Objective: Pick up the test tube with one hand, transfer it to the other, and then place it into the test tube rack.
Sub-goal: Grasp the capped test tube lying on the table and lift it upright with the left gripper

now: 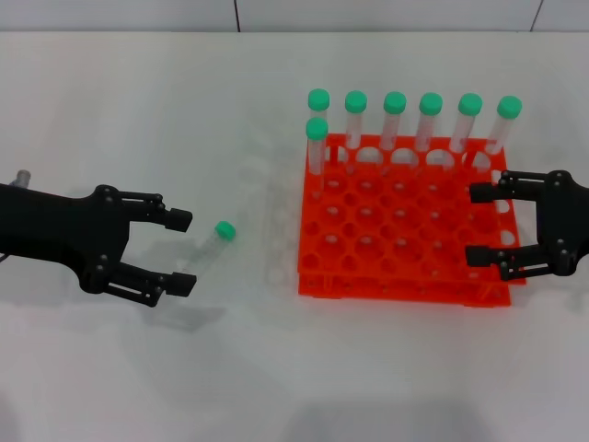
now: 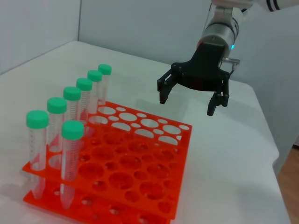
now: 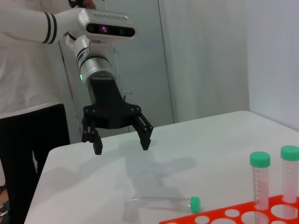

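Observation:
The test tube (image 1: 207,247), clear with a green cap, lies on its side on the white table; it also shows in the right wrist view (image 3: 161,200). My left gripper (image 1: 182,251) is open and empty, raised above the table just left of the tube; the right wrist view shows it too (image 3: 121,148). My right gripper (image 1: 477,224) is open and empty over the right edge of the orange-red test tube rack (image 1: 405,276); the left wrist view shows it above the table beyond the rack (image 2: 187,106).
Several green-capped tubes (image 1: 394,120) stand upright in the rack's back row, and one more (image 1: 317,147) stands at the left of the second row. They also show in the left wrist view (image 2: 70,121). The rack's other holes (image 2: 140,158) are empty.

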`<action>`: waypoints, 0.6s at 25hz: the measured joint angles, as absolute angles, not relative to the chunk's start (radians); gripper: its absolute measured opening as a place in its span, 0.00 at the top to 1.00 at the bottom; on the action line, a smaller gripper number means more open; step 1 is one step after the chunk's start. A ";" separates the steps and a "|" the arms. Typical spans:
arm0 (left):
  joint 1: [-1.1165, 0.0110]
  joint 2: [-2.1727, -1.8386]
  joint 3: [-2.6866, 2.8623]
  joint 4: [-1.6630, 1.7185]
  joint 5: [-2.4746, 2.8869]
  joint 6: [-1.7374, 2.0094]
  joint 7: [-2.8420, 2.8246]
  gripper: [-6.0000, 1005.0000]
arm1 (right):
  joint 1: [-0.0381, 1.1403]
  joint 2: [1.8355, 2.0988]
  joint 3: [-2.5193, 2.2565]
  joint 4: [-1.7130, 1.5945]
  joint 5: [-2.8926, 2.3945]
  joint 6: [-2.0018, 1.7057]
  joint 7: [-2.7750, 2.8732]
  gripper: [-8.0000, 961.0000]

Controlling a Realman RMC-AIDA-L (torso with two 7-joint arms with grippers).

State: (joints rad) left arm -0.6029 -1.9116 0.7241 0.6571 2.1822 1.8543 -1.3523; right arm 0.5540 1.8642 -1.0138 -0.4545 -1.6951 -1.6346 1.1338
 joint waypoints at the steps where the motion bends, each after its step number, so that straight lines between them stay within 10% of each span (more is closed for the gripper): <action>1: -0.603 -1.912 0.724 0.657 2.183 1.851 -1.354 0.12 | 0.556 1.866 -1.014 -0.454 -1.695 -1.630 1.134 0.10; 15: -0.603 -1.916 0.719 0.671 2.182 1.834 -1.391 0.13 | 0.548 1.873 -1.012 -0.454 -1.688 -1.618 1.134 0.11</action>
State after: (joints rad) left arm -0.6027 -1.9161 0.7187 0.6709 2.1823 1.8341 -1.3914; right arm 0.5476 1.8727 -1.0116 -0.4541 -1.6879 -1.6183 1.1336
